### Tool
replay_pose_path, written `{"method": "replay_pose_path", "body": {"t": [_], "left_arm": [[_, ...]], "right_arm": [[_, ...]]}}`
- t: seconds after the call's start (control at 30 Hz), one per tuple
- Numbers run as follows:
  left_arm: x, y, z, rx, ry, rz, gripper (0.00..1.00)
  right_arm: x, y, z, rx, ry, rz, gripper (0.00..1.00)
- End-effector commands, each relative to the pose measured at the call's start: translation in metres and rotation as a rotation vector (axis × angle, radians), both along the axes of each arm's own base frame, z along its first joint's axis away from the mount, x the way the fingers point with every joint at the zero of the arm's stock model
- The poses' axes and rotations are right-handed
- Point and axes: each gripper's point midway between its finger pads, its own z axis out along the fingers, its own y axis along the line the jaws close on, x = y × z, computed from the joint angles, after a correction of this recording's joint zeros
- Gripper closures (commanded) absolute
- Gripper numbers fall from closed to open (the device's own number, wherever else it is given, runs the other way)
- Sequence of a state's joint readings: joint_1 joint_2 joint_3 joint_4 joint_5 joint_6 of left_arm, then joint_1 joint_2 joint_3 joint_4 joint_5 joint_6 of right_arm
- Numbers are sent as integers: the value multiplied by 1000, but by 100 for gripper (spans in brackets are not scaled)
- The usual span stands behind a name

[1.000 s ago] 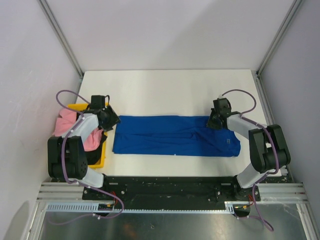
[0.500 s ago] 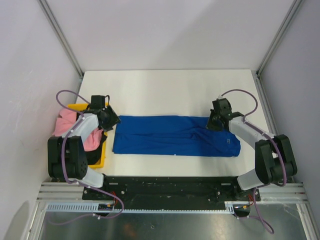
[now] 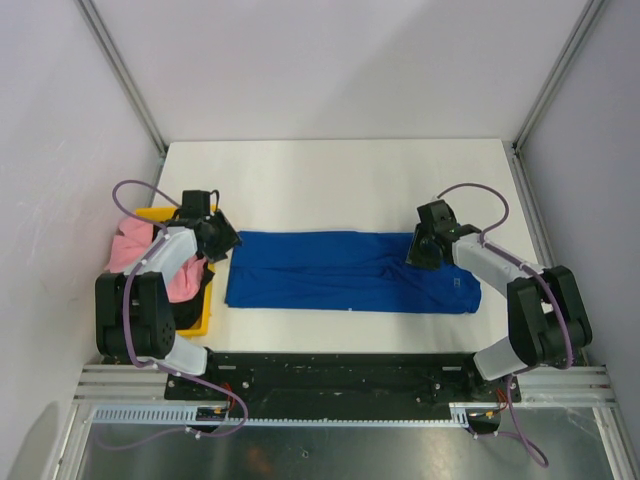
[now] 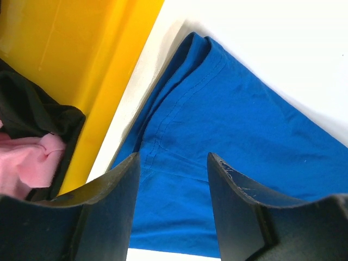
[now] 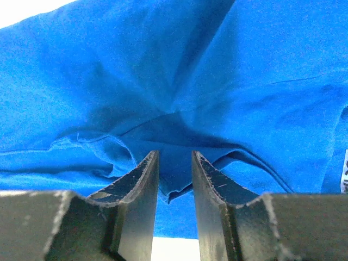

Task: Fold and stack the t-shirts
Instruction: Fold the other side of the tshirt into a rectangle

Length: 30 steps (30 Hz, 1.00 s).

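Left gripper (image 4: 173,157) fingers well apart, empty, above the blue shirt's (image 3: 340,272) end beside the bin (image 4: 109,54). Right gripper (image 5: 175,155) fingers narrowly apart at a puckered fold near the other end. Blue shirt flat across the table (image 3: 330,185); pink shirt (image 4: 27,163) and black shirt (image 4: 32,109) in the bin. White print (image 3: 462,285) on the blue shirt, too small to read.

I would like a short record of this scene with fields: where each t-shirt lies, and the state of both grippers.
blue t-shirt: flat on the table, folded into a long strip
pink t-shirt: crumpled in the yellow bin
black t-shirt: same bin, against the pink one
left gripper: open, above the strip's left end
right gripper: jaws narrowly parted, at the strip's right end
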<state>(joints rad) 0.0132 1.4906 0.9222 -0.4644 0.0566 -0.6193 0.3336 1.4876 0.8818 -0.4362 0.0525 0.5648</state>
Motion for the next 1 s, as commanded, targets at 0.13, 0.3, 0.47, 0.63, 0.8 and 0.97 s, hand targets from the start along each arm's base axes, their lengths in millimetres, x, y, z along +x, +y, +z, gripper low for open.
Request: {"method": "replay_pose_path", "body": {"t": [0.13,0.3,0.47,0.63,0.8,0.97], "left_arm": [[9,-2,7,4,-41,-27,43],[9,-2,7,4,-41,-26,43],[9,-2,7,3,-40,-25,43],[8,-3,7,0,-40,-26,44],[8,-4,7,-5,-40,-27,44],[8,-4,7,-6,-40,-27,44]], "right_arm": [[14,-2,5,-14,-39,-23,69],[10,1,5,-11,-30,-18,88],[4,6,13,9,-32,-4,99],[-6,11,19,13,-30,19,99],[-7,5,22,-45,-66,35,76],[-5,1,15,-128,-84,87,65]]}}
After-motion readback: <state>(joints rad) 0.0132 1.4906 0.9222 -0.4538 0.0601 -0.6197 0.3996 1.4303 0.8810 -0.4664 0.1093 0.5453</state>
